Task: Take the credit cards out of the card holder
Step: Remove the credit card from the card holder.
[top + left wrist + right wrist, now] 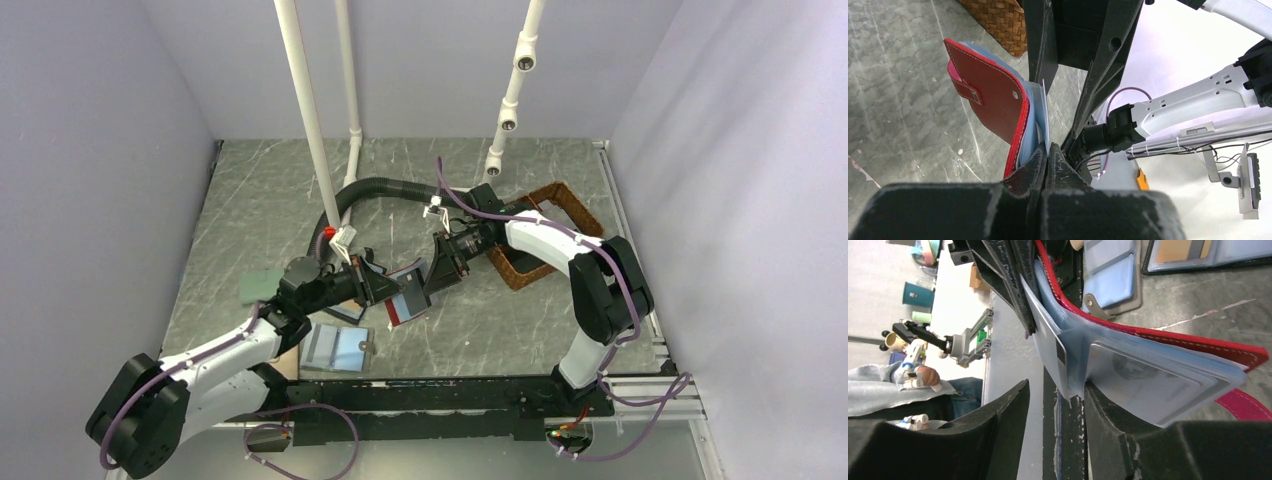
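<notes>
Left gripper [1047,159] clamped shut on card holder [993,87], bracing it off the table. Right gripper [1055,389] part-open, straddling 1 clear sleeve [1073,355], apparently positioned for card extraction.

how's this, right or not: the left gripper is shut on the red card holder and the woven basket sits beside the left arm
Not quite: the woven basket sits beside the right arm, as the top external view shows. The left gripper is indeed shut on the red card holder.
</notes>
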